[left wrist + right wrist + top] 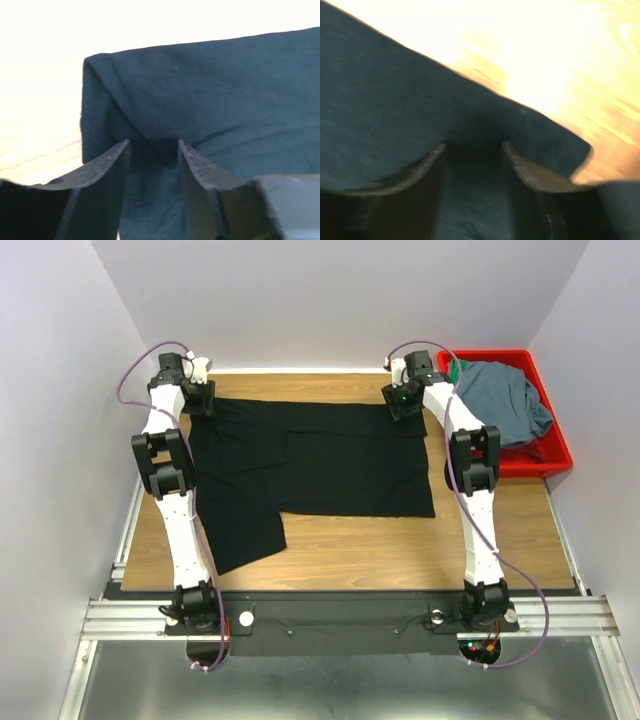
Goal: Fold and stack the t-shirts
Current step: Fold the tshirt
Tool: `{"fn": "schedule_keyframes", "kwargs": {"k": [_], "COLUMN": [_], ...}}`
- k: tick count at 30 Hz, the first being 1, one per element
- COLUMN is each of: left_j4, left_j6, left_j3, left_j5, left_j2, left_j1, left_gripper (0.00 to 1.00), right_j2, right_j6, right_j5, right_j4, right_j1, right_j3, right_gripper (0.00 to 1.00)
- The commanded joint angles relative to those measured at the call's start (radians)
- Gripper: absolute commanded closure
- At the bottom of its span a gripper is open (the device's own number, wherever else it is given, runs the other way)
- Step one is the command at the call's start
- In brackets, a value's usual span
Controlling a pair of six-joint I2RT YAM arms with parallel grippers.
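The large black t-shirt (330, 455) lies spread on the wooden table, one sleeve trailing toward the near left. My left gripper (200, 398) is at its far left corner. In the left wrist view a raised fold of the black shirt (210, 90) runs in between the fingers (112, 170), and the jaws stand a finger's width apart. My right gripper (405, 400) is at the far right corner. Its jaws also stand apart, with the black shirt (395, 100) lying between them. The grey-blue shirt (505, 405) is heaped in the red bin, and a bit of the green shirt (456, 370) shows behind it.
The red plastic bin (545, 458) stands at the far right of the table, close to the right arm. Bare wooden tabletop (400, 545) runs along the near side of the shirt. White walls enclose the table at the back and sides.
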Motion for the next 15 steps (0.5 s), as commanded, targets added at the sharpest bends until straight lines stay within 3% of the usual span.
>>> {"fn": "schedule_keyframes", "kwargs": {"k": [1,3,4,6,8,11,14,15], "left_j4": [-0.036,-0.030,-0.034,-0.068,-0.102,-0.204,-0.310,-0.326], "left_j6": [0.103,0.150,0.205,0.278,0.368,0.450,0.558,0.575], "left_j3": [-0.009,-0.089,-0.172,-0.260,-0.385,-0.540,-0.659,-0.687], "left_j5": [0.110,0.129,0.159,0.190,0.212,0.285,0.365,0.376], "left_j2": [-0.266,-0.375,-0.480,-0.576,-0.694,-0.805,-0.872,-0.886], "left_j1": [0.003,0.008,0.014,0.023,0.039,0.094,0.155,0.164], "left_gripper": [0.39,0.32,0.23,0.19,0.16,0.16,0.20,0.24], "right_j2": [-0.213,-0.325,-0.374,-0.535,-0.665,-0.784,-0.890,-0.910], "right_j6": [-0.017,-0.042,-0.052,-0.097,-0.153,-0.238,-0.294,-0.305], "right_j5": [-0.058,-0.092,-0.116,-0.136,-0.161,-0.184,-0.169,-0.152], "right_j4": [-0.011,-0.011,-0.013,-0.019,-0.042,-0.132,-0.186,-0.186], "right_j1": [0.002,0.003,0.003,0.003,0.005,0.011,0.032,0.040], "right_j3": [-0.093,-0.230,-0.285,-0.451,-0.546,-0.707,-0.865,-0.905], "right_gripper": [0.35,0.27,0.19,0.03,0.02,0.12,0.38,0.41]}}
